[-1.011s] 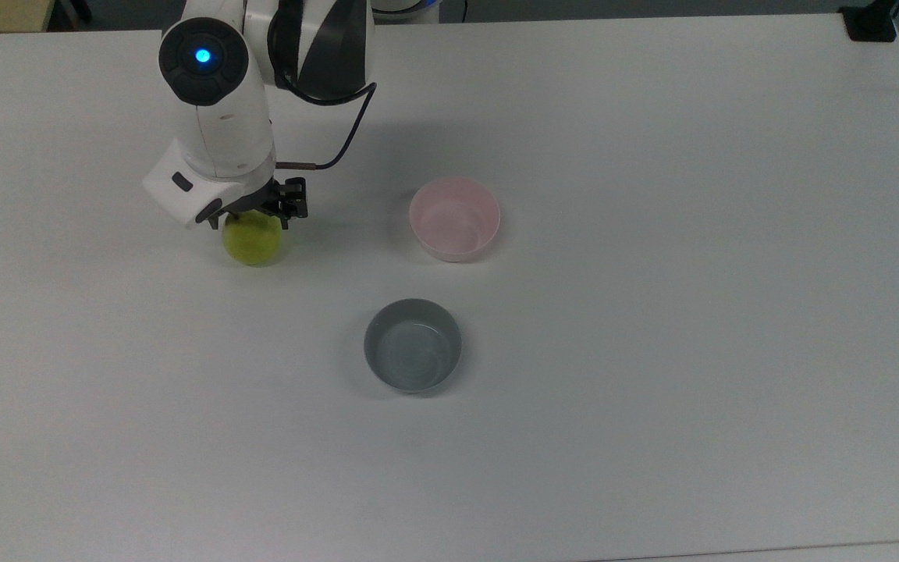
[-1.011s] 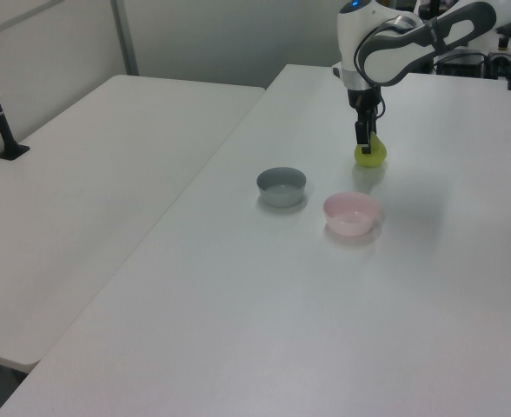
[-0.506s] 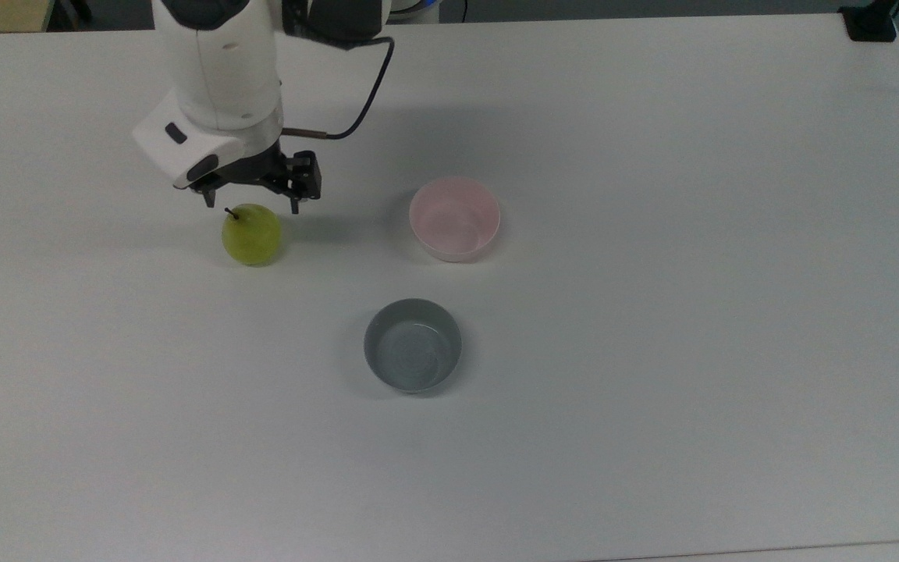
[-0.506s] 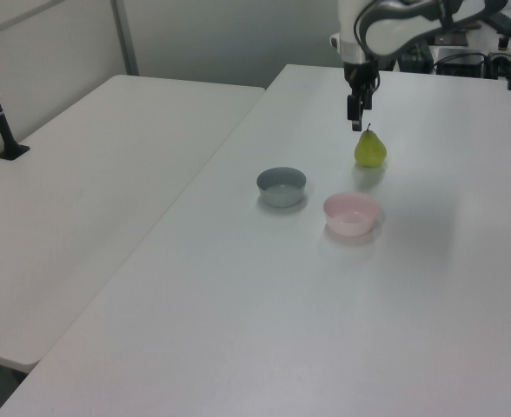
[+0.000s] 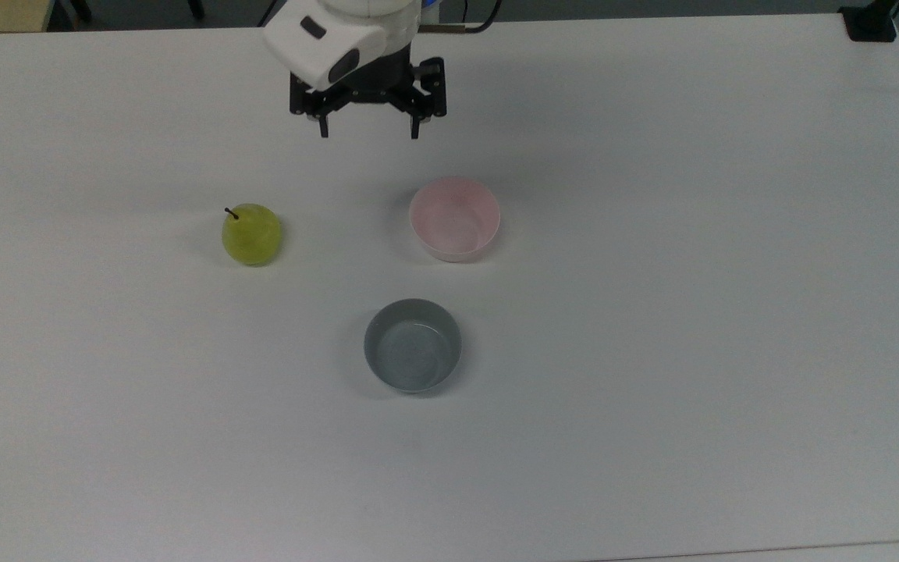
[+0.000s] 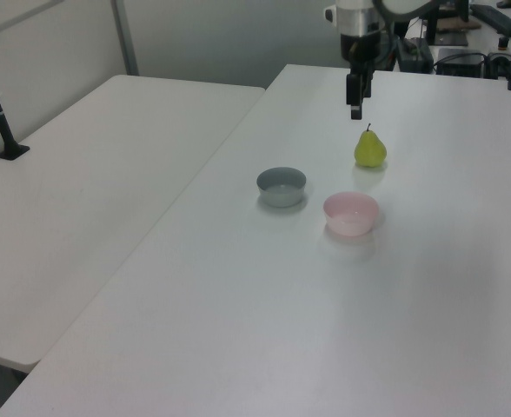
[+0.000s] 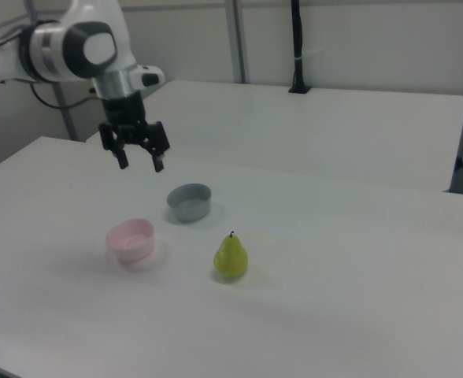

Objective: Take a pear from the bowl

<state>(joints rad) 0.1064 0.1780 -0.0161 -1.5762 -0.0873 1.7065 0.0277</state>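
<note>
The yellow-green pear (image 5: 251, 233) (image 6: 369, 149) (image 7: 231, 258) stands upright on the white table, outside both bowls, well to the top view's left of the pink bowl (image 5: 454, 218) (image 6: 351, 214) (image 7: 131, 239). That bowl has nothing in it. My gripper (image 5: 368, 133) (image 6: 355, 111) (image 7: 141, 164) hangs open and empty in the air, above the table near its far edge in the top view, up and left of the pink bowl and up and right of the pear.
A grey bowl (image 5: 413, 345) (image 6: 282, 186) (image 7: 190, 201), also holding nothing, sits in front of the pink one in the top view. A second white table (image 6: 90, 165) adjoins on the left view's left. Black posts (image 7: 297, 47) stand at the edges.
The gripper, already open at the pear a second ago, has opened a little wider and left it on the table. It then rose and swung toward the top view's upper right.
</note>
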